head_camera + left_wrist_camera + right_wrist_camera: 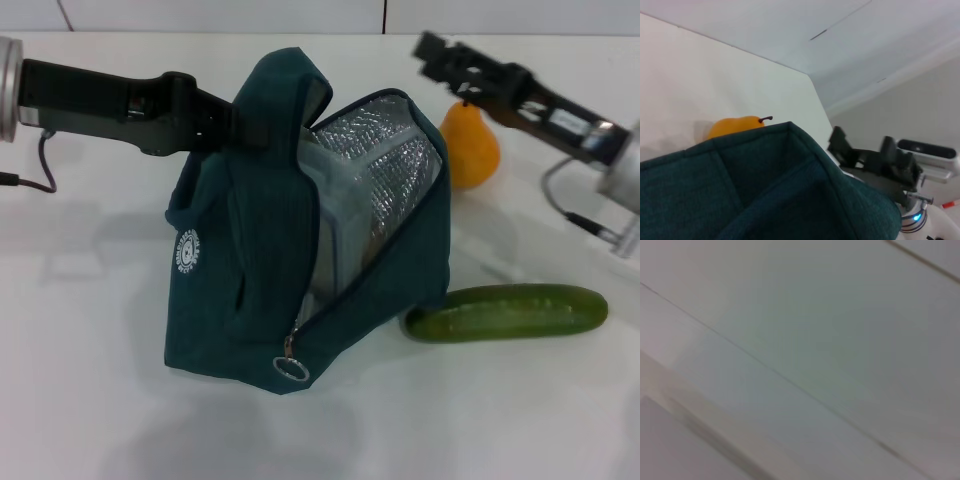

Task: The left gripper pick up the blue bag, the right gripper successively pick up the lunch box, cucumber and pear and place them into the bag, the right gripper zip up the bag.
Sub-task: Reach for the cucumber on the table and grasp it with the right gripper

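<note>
Left arm (110, 100): black housing, silver wrist collar, grey cable. Right arm (560, 115): black open-frame gripper (440, 55), silver collar, looped grey cable.

Blue bag (260, 260) standing unzipped, foil lining showing; cucumber (506, 312) lying beside it; pear (470, 145) sitting behind.

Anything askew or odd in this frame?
Nothing spilled or damaged. The dark teal fabric bag leans, held up by the left gripper; green cucumber and orange pear lie outside on the table.
</note>
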